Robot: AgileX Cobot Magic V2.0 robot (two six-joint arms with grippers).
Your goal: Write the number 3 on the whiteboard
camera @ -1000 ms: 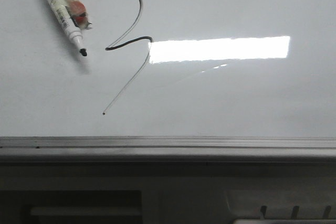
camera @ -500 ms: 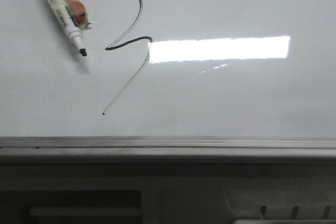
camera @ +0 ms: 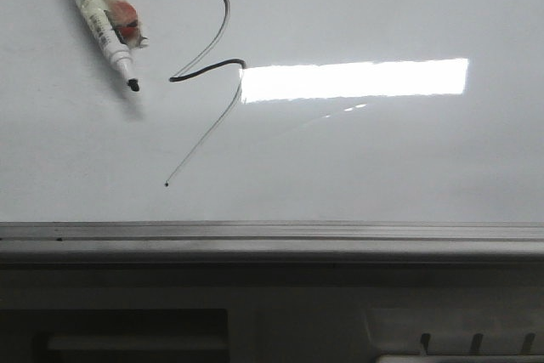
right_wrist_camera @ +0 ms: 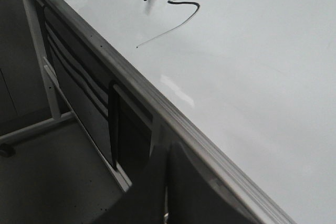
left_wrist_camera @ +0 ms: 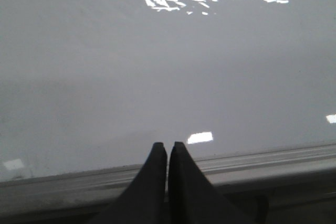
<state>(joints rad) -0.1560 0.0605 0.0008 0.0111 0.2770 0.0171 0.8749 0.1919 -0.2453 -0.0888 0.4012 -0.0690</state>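
On the whiteboard (camera: 357, 150), the number 3 (camera: 208, 40) is sitting at the far left, its thin tail ending in a dot, with a marker (camera: 100, 19) lying uncapped just to its left. Both the left gripper (left_wrist_camera: 167, 150) and right gripper (right_wrist_camera: 167, 153) are hanging at the board's near ledge, fingers pressed together, holding nothing.

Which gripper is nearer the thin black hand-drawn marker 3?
Left, probably: left gripper is over the whiteboard's grey ledge, the black 3 outside its view; right gripper hangs off that ledge, 3 far across the board.
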